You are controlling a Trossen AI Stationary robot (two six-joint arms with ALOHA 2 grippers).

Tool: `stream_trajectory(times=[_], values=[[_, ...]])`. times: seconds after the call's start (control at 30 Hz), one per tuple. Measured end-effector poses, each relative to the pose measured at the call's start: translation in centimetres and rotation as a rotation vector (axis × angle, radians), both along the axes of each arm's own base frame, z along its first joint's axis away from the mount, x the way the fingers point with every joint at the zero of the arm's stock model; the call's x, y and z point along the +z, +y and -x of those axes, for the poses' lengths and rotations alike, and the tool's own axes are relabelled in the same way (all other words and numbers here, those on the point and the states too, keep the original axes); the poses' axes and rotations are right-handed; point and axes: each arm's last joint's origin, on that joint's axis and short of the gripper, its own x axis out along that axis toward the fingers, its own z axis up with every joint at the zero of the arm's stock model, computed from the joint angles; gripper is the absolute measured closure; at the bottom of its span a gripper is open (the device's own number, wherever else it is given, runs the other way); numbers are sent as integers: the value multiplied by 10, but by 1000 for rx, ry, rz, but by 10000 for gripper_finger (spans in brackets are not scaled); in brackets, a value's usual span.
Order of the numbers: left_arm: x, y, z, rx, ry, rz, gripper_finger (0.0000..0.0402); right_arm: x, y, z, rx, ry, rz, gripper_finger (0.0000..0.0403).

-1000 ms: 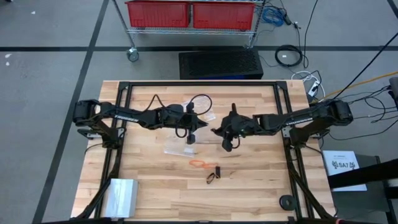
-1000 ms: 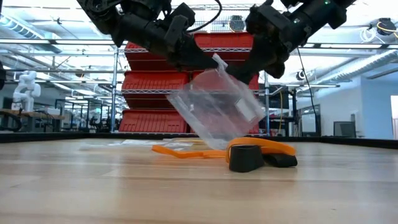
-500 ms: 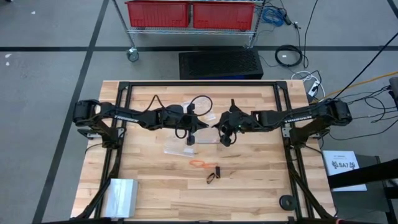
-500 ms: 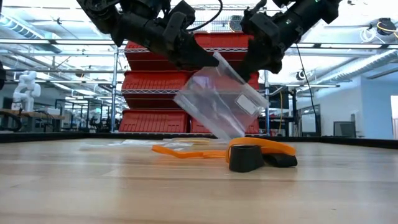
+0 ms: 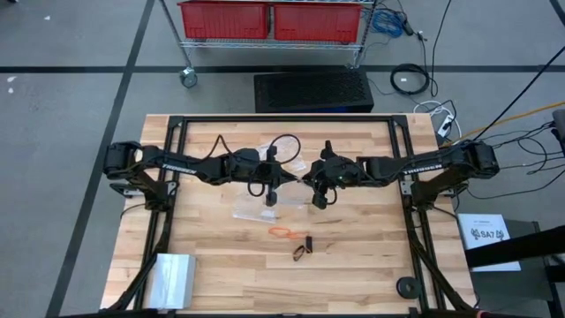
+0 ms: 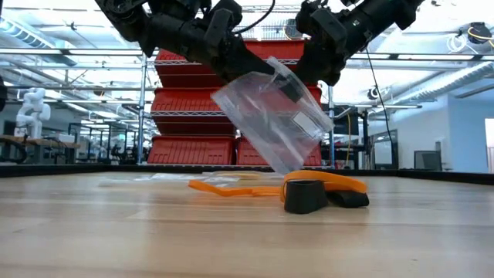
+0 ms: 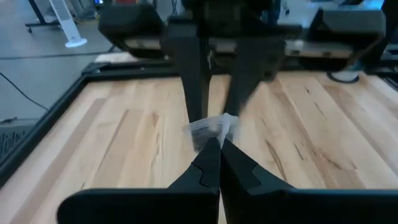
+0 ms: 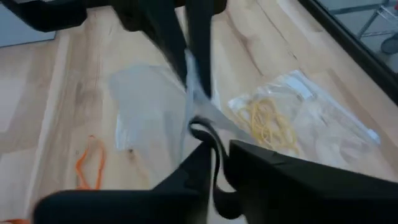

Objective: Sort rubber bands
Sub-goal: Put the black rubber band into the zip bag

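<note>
The counter (image 5: 221, 265) is pale wood in jointed strips, smooth with a soft sheen, framed by matt black metal bars (image 5: 282, 119). Between the left hand (image 6: 258, 68) and the right hand (image 6: 309, 73) hangs a bag (image 6: 270, 123) of thin clear plastic, glossy and creased. Both hands look like matt black plastic. Below the bag, the orange band (image 6: 231, 188) and black band (image 6: 305, 197) look like dull, smooth rubber.

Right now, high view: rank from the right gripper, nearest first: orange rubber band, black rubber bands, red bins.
1. Orange rubber band: on the table, just toward the front edge from the right gripper.
2. Black rubber bands: a little farther toward the front edge.
3. Red bins: off the table, on the rack behind it.
</note>
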Motion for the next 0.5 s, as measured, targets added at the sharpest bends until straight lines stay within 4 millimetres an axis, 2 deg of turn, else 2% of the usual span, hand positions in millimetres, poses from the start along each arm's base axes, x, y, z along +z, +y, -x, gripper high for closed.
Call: stream_trajectory(times=[0.13,0.27,0.5], values=[[3,0,-1,-17,-32,26,402,1,1,0,26,3,-27,294],[4,-1,-1,-24,-39,28,402,14,2,-2,50,49,-50,245],[4,1,-1,-16,-41,26,402,48,6,8,57,235,-58,223]])
